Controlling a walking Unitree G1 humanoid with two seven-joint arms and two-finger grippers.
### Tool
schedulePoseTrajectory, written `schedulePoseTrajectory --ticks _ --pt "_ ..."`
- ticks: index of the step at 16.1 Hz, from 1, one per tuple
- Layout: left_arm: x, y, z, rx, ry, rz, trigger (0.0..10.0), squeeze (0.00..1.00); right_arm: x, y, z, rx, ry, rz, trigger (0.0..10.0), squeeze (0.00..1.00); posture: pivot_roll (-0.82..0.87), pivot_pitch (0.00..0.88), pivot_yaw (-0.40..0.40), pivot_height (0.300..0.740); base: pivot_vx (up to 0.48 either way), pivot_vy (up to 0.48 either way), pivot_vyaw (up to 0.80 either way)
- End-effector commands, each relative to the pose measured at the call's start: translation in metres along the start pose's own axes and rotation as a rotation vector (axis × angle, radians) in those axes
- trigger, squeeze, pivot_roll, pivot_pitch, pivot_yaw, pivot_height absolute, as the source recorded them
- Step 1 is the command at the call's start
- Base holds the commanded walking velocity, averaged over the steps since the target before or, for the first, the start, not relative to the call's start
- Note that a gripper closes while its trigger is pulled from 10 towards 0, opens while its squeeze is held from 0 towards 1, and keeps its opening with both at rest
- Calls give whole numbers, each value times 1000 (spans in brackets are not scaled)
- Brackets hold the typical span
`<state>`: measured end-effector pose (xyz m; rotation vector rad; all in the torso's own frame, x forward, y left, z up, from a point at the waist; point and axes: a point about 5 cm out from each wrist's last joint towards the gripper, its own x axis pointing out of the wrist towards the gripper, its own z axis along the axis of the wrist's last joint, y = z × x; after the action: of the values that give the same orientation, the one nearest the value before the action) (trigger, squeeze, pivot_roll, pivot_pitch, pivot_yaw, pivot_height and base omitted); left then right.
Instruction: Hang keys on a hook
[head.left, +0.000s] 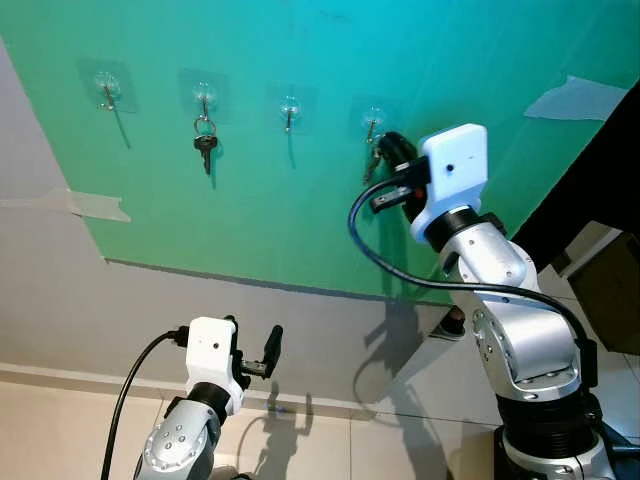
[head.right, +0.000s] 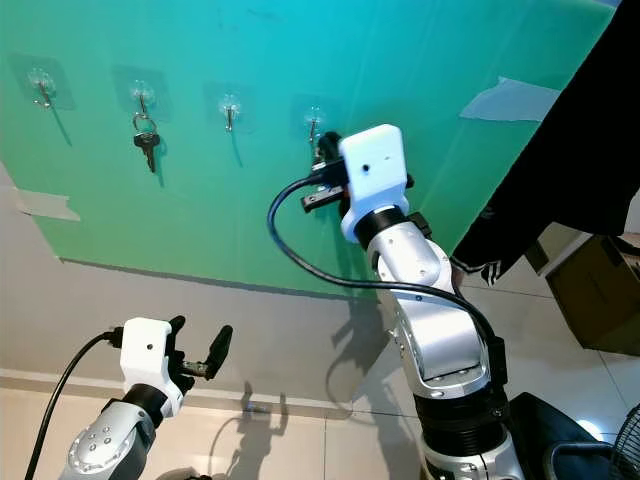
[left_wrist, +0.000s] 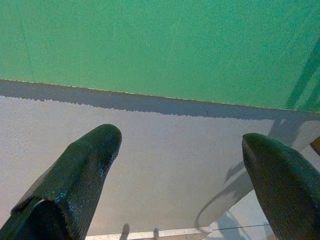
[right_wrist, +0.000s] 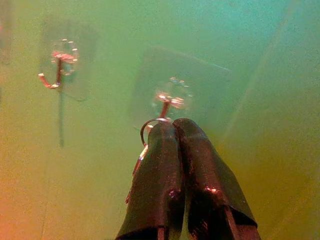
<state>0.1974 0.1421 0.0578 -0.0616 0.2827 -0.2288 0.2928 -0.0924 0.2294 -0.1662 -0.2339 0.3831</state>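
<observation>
Right gripper (right_wrist: 172, 131) pinched closed on keys (right_wrist: 142, 150), ring at the hook (right_wrist: 165, 102) at 12 o'clock of fingertips. Left gripper (head.left: 255, 350) open, low, idle.

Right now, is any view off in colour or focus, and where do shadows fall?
Right wrist view: yellow-orange cast, hazy, though the right end effector and key ring at the hook read clearly. Eye views: sharp, arm shadows on the grey wall. Left wrist view: clear, left end effector open.
</observation>
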Motion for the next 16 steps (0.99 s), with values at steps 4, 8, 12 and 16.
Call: schedulePoseTrajectory --ticks 4,8,12,16 --pt "2 -5 1 -8 -6 -3 10000 0 3 -1 0 -60 -8 25 10000 0 56 0 -137 722 0 0 0" --pt "2 -7 -2 -9 -6 -2 10000 0 6 -4 -2 -68 -4 32 10000 0 65 0 -146 722 0 0 0" --pt "1 -6 -2 -9 -10 -2 10000 0 11 -5 -3 -60 -7 43 10000 0 72 0 -150 722 0 0 0" --pt "0 -6 -1 -12 -14 2 10000 0 15 -11 -2 -78 -14 37 10000 0 77 0 -156 722 0 0 0"
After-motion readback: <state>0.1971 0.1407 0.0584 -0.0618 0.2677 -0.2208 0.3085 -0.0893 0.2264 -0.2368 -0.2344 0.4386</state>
